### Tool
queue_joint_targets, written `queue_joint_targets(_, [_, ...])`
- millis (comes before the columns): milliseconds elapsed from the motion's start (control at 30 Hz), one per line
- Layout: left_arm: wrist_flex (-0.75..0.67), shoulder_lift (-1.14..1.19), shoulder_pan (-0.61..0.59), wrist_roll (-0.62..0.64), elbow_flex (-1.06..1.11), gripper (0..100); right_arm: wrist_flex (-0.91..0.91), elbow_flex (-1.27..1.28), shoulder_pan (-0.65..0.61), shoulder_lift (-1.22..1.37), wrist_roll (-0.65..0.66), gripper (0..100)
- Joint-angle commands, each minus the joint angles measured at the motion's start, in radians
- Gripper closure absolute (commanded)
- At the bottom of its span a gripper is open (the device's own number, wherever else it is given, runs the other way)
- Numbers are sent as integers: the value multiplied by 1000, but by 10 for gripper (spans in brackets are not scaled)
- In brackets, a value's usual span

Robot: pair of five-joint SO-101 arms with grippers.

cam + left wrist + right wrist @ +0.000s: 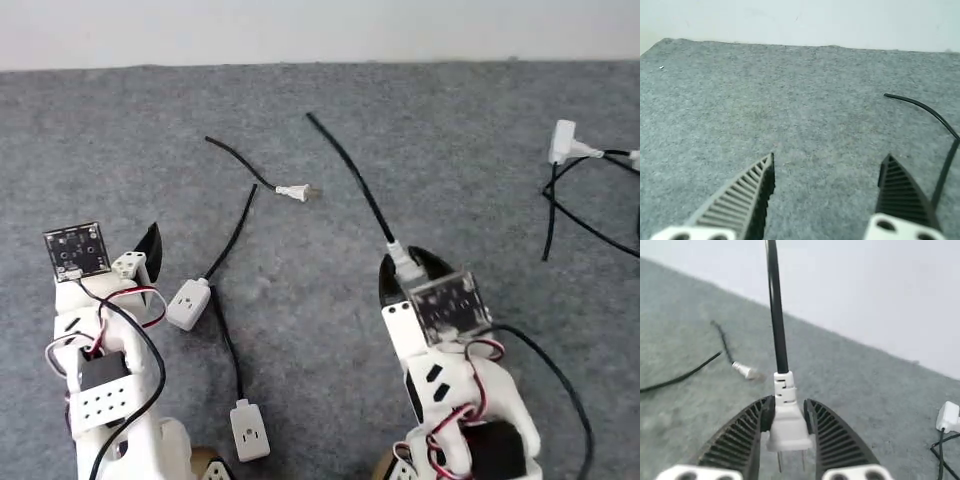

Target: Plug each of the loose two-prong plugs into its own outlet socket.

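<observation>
Ribbed black fingers of right gripper [787,401] were clamped on flat sides of white moulded two-prong plug [788,427]. Metal prongs pointed toward wrist; smooth black cord [776,315] ran out ahead. Serrated fingers of left gripper [829,156] stood apart over coarse grey felt mat [740,100], holding nothing. Second plug [293,192] lay mid-mat. Boxy white outlet socket [187,303] lay beside left arm, second socket [249,430] between arms.

The worktop [320,340] was covered all over in a grey, fuzzy cloth like felt; it looked soft and a bit speckled; a plain white wall [300,30] stood along its far edge, and the two met in a straight line; a tiny pale speck [661,67] lay on the grey near that edge.
</observation>
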Motion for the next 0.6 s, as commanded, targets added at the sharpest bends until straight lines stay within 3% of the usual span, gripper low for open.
queue_joint_targets(0, [-31, -11, 6, -23, -15, 684, -77, 37, 35, -44, -14, 990])
queue_joint_targets(567, [-32, -11, 21, -25, -15, 684, -160, 101, 42, -12, -15, 990])
